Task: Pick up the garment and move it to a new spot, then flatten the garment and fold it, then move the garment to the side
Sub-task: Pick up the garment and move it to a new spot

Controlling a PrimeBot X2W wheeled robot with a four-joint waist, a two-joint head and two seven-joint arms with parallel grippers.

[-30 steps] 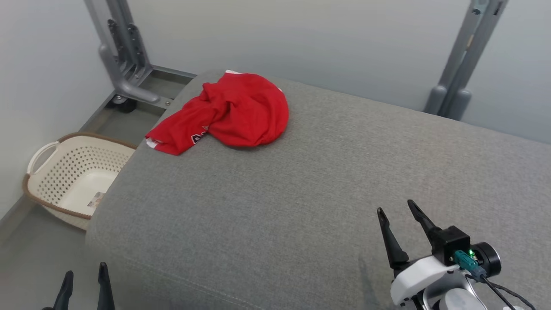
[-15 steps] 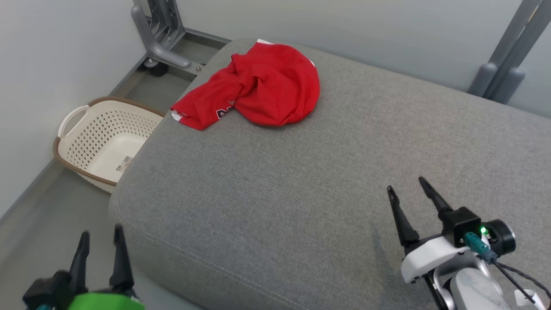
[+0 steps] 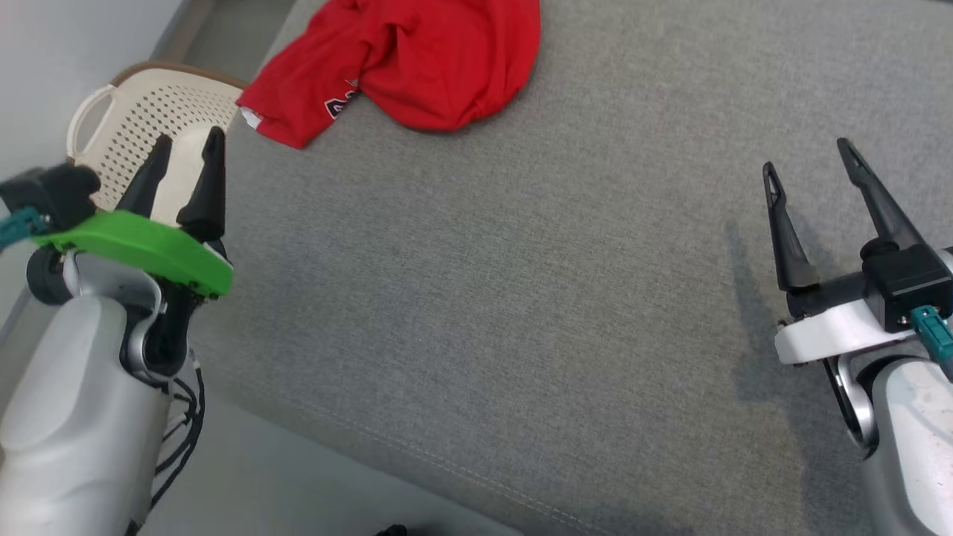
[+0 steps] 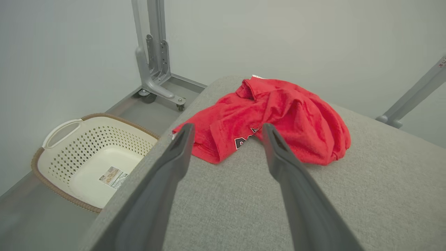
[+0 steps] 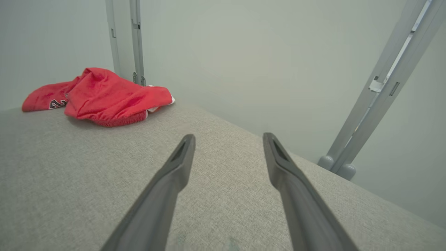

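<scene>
Two hands observed, both empty with fingers spread wide. At far left a cream perforated basket (image 3: 123,126) stands on the floor; the left hand (image 3: 189,135) hovers at the left edge of the grey padded surface (image 3: 484,298), pointing toward the red garment (image 3: 424,59). The garment lies crumpled at the far left corner of that surface, one end reaching the edge nearest the basket, while the right hand (image 3: 807,155) hovers over bare padding, well apart from it
</scene>
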